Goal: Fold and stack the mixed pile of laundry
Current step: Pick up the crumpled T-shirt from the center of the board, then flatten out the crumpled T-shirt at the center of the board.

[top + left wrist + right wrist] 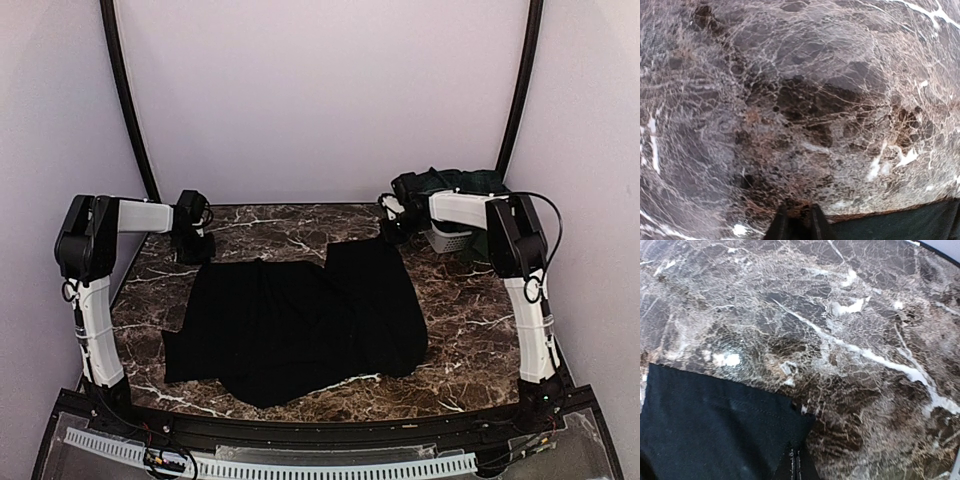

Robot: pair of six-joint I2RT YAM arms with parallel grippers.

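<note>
A plain black cloth (300,320) lies spread and partly folded on the marble table (470,330). My right gripper (393,232) is at its far right corner. In the right wrist view that gripper (797,452) is shut, with the corner of the black cloth (710,425) pinched between its fingers. My left gripper (193,248) sits low at the cloth's far left corner, closing on it. In the left wrist view it (799,210) shows a narrow gap between its fingers and holds nothing yet. The cloth edge (900,225) lies to its right. More dark garments (462,183) are heaped at the back right.
A white slatted basket (450,240) stands at the back right behind the right arm, under the heap of dark green and black garments. Pale walls close in the back and sides. A black frame rail (300,425) runs along the near edge.
</note>
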